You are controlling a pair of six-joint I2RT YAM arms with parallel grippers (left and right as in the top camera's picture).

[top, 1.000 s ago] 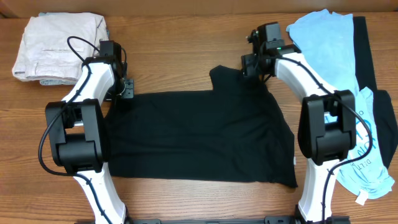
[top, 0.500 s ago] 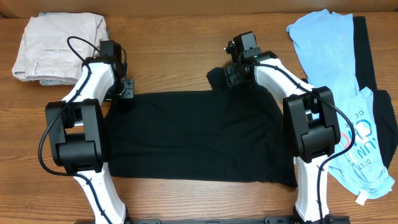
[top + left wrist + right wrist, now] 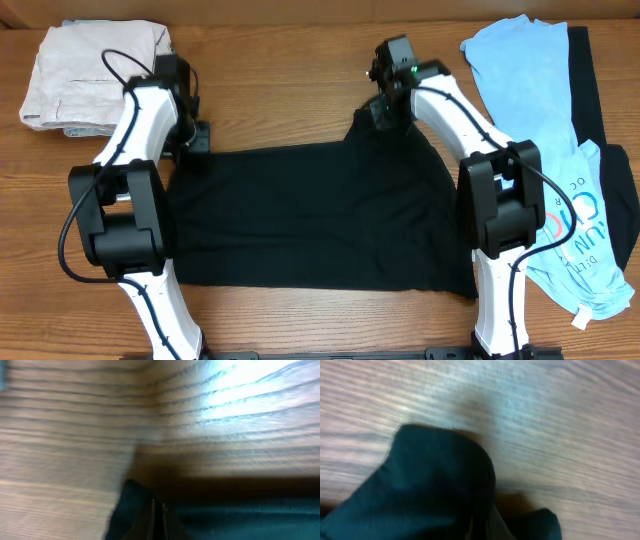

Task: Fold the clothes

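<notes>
The black T-shirt lies spread flat across the middle of the table. My left gripper is at its far left corner, jaws pressed together on the black cloth, as the left wrist view shows with the gripper low in frame. My right gripper is at the shirt's far right sleeve. In the right wrist view that gripper is shut on a bunched fold of the black fabric. Two light blue T-shirts lie crumpled at the right edge.
Folded beige trousers sit at the far left corner of the wooden table. A strip of another black garment lies beside the light blue shirts on the right. Both arm bases stand at the near edge.
My right gripper swung in from the right to the sleeve and shut on it, and the sleeve has bunched up. The left gripper stayed shut and shifted slightly away.
</notes>
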